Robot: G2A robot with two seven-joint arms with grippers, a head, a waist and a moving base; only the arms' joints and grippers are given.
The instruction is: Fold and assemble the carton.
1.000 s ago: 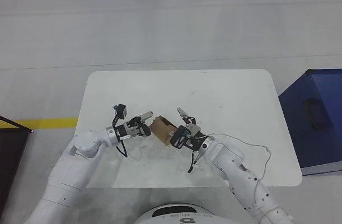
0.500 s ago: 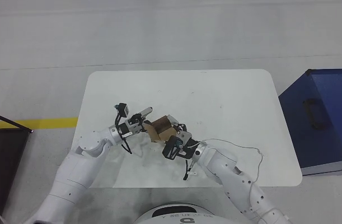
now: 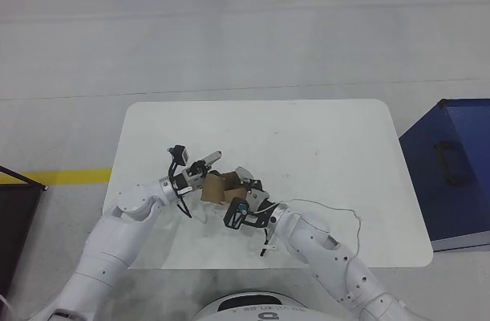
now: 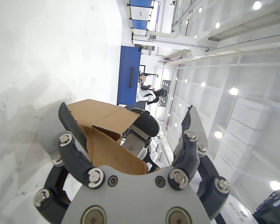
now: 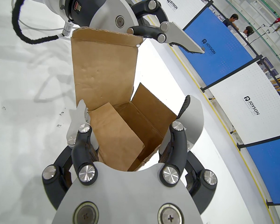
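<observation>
A small brown carton (image 3: 216, 187) with open flaps is held above the white table (image 3: 325, 136), left of centre. My right gripper (image 5: 134, 108) is shut on the carton's (image 5: 121, 127) open body, one finger on each side wall. A tall flap (image 5: 102, 71) stands up from it toward my left gripper (image 4: 126, 111). That gripper is open, and the flap's edge (image 4: 102, 115) lies between its fingers, close against one pad. In the top view the left gripper (image 3: 208, 164) and the right gripper (image 3: 235, 193) face each other across the carton.
A blue bin (image 3: 461, 176) stands off the table's right edge and a dark object (image 3: 8, 217) off its left. A thin cable (image 3: 341, 213) trails from the right arm over the table. Bare tabletop lies behind and to the right.
The right arm has carried the carton leftward toward the left gripper. The raised flap now sits between the left gripper's open fingers, where before the two were apart.
</observation>
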